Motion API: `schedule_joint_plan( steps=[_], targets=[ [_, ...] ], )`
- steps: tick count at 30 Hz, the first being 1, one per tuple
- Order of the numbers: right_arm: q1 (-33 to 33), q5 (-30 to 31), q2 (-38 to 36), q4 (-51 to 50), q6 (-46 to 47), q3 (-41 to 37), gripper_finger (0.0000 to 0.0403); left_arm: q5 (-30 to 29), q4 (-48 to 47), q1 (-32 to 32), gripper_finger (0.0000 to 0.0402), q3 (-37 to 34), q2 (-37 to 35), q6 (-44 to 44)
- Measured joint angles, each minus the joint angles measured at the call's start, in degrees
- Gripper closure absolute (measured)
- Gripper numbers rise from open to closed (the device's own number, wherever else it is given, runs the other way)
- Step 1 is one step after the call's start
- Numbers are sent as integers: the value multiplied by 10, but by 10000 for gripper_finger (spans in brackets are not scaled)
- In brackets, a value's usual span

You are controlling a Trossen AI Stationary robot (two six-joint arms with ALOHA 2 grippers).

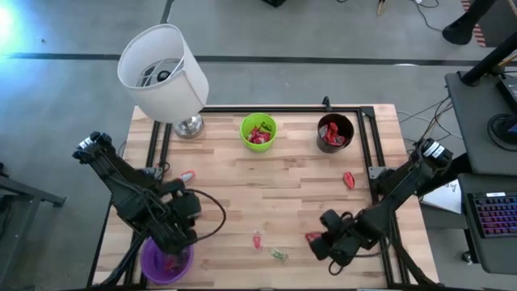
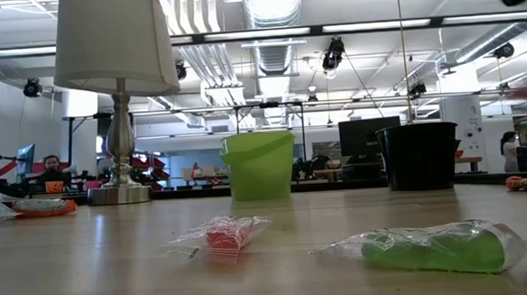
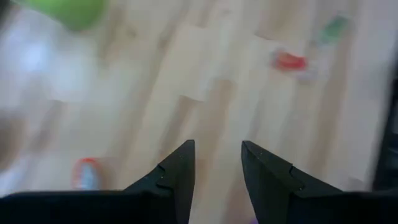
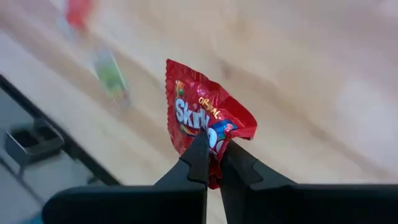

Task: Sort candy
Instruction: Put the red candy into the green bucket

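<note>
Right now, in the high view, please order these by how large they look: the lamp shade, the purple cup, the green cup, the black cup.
1. Lamp shade, clearly largest, though it stands nearer the camera.
2. Purple cup, partly covered by the left arm.
3. Green cup and black cup: these look alike, so I do not rank them.

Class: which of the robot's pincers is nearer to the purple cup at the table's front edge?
Left. The left pincer hovers high over bare table near the purple cup, empty; the right pincer is across the table, gripping a red Skittles packet.
</note>
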Motion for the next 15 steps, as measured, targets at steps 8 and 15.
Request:
schedule_joint_plan(
  steps=[8, 15],
  targets=[
    [-87, 60, -27, -28, -134, 16, 394, -68, -86, 44, 288, 42, 0, 10],
    [-197, 58, -27, -27, -301, 35, 394, -68, -92, 95, 288, 43, 0, 40]
  ],
)
